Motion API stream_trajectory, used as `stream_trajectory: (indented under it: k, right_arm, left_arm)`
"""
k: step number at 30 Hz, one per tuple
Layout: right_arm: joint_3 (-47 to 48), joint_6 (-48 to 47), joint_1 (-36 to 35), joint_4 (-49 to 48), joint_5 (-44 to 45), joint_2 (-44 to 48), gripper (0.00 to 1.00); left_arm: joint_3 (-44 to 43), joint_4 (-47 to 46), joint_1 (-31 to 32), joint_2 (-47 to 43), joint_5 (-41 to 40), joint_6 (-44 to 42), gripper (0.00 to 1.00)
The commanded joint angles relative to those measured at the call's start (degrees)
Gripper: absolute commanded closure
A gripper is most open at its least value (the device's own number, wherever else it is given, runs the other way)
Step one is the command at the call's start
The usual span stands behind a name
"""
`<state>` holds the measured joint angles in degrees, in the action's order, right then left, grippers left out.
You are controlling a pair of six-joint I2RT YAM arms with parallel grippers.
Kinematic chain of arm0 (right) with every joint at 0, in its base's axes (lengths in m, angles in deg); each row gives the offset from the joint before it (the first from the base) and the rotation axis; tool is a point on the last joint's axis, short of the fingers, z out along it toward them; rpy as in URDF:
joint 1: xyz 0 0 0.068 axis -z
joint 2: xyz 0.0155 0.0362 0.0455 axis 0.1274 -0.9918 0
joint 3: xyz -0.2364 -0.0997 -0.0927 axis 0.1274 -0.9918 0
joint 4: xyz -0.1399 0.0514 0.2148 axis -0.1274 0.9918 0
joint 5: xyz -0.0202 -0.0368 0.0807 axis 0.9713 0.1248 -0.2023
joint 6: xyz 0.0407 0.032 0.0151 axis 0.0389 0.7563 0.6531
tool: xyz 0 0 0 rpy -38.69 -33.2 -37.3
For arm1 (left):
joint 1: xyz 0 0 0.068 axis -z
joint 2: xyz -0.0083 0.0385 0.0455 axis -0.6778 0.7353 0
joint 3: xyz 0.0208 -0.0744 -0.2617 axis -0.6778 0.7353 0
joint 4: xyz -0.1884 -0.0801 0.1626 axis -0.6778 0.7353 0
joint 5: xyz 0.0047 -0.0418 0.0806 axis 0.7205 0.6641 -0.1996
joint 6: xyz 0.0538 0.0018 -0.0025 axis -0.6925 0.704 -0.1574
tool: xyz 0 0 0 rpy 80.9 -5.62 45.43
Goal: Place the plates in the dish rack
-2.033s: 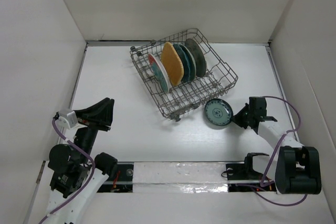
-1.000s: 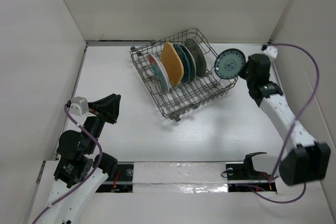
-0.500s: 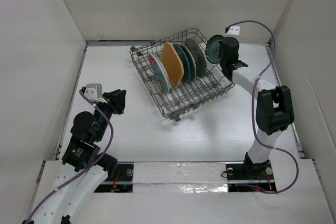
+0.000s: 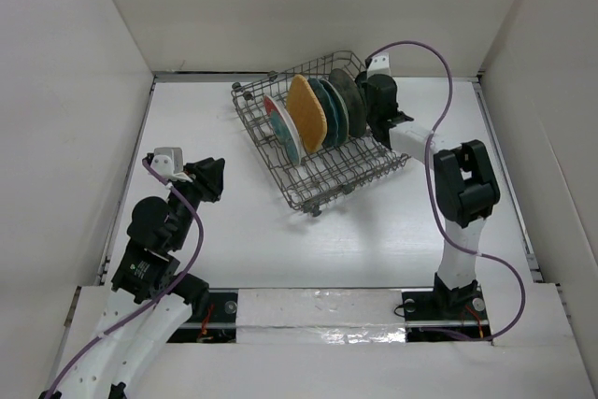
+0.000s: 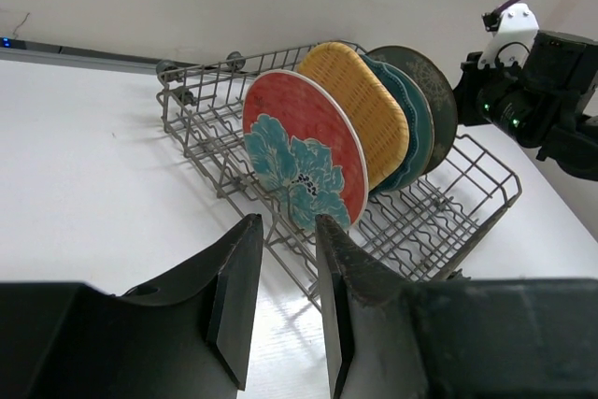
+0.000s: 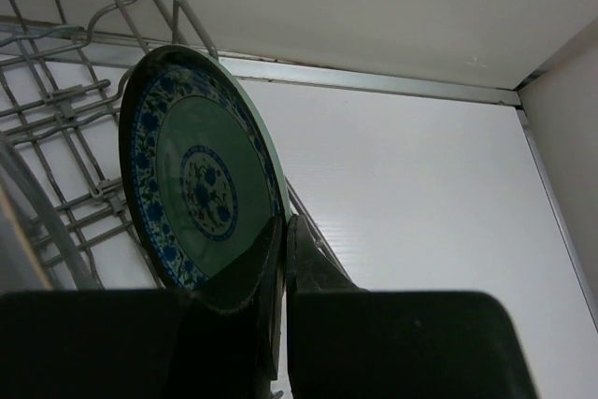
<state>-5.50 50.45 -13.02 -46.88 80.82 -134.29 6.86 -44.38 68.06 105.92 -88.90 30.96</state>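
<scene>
Nearly everything is loaded. Five plates stand on edge between the tines of the dish rack (image 4: 341,173): the red flowered plate (image 5: 304,161) nearest the left arm, then the yellow woven plate (image 5: 360,105), the teal scalloped plate, a second teal plate and the grey plate (image 5: 437,100).

What looks left is the small ringed plate (image 6: 201,179). The right gripper (image 6: 283,259) is pinched on its lower rim and holds it upright at the rack's far right end, just past the grey plate. It probably only needs lowering into a free slot and letting go.

From above, no other plate shows outside the rack, but the right arm hides the ringed plate almost entirely. The right wrist view alone shows that plate's blue-patterned face and the grip on it, though not whether its bottom edge has reached the wires. The left wrist view gives the clearest look at the row of plates, and shows the left gripper (image 5: 283,296) with fingers apart and empty, well short of the rack.
</scene>
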Motion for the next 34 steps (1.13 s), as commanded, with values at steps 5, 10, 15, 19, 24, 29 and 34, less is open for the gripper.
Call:
stream_trajectory:
  k: [5,10,15,19,24,29,34]
  right_arm:
    - [-3.13,-4.11,-3.30,-11.57,7.69,0.35,0.87]
    - [-3.66,-0.87,-4.45,-8.95,10.33,0.62,0.58]
    - [-2.88,6.32,-4.45,-0.71,10.34,6.57,0.37]
    - [-4.71,14.76,-3.92,8.43,7.71,17.53,0.22]
    - [-16.21,26.80,-5.23,16.37,0.50,40.65,0.00]
    - [-26.60,33.23,-6.73,25.24,-3.19,64.65,0.00]
    - [-27.22,35.88,-6.73,34.72,-5.13,78.04,0.00]
  left_arm:
    - [-1.00,-2.89,-0.25,0.36,0.06,0.10,0.70]
    - [-1.52,-1.84,-0.25,0.00,0.32,1.24,0.66]
    - [-2.05,-1.93,-0.25,-1.40,1.99,1.69,0.61]
    - [-3.37,-2.10,-0.25,-2.28,4.35,2.13,0.60]
    - [-5.13,-2.72,-0.25,-3.77,6.21,3.44,0.60]
    - [-6.62,-2.63,-0.25,-5.35,7.61,4.06,0.60]
    - [-7.85,-2.89,-0.25,-5.27,7.79,3.97,0.59]
